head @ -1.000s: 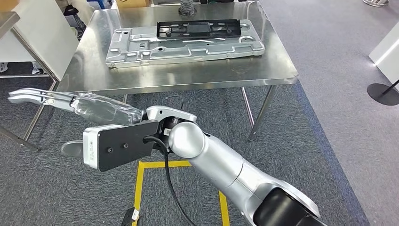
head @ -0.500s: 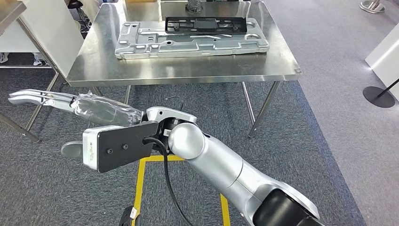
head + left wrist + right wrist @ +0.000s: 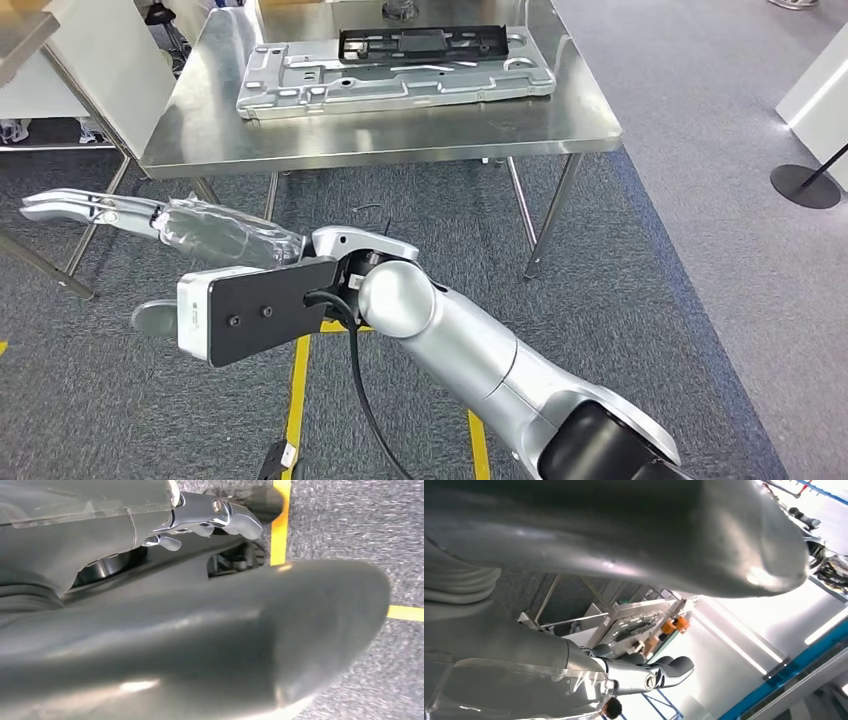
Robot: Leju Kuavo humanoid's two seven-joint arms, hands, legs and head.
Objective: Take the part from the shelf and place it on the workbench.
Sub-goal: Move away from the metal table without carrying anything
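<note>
A silver stamped metal plate (image 3: 390,80) lies flat on the steel workbench (image 3: 380,140), with a black frame part (image 3: 425,42) lying on its far side. My right arm crosses the head view from lower right to left. Its hand (image 3: 170,228) stretches out flat over the carpet, below the workbench's front left corner, fingers straight and holding nothing. The right wrist view shows the same hand (image 3: 589,675) with straight fingers (image 3: 664,670). My left hand (image 3: 175,620) hangs above the floor, and its fingers (image 3: 220,517) hold nothing.
Grey carpet with yellow tape lines (image 3: 298,380) lies under my arm. The workbench's legs (image 3: 545,215) stand ahead. A second table's edge (image 3: 25,35) and a leg (image 3: 45,265) are on the left. A black round stand base (image 3: 805,185) sits at right. A rack with a metal plate (image 3: 639,625) appears behind my right hand.
The whole picture has shifted, so the camera has moved: the workbench now sits slightly higher and more to the left. My right arm keeps the same pose.
</note>
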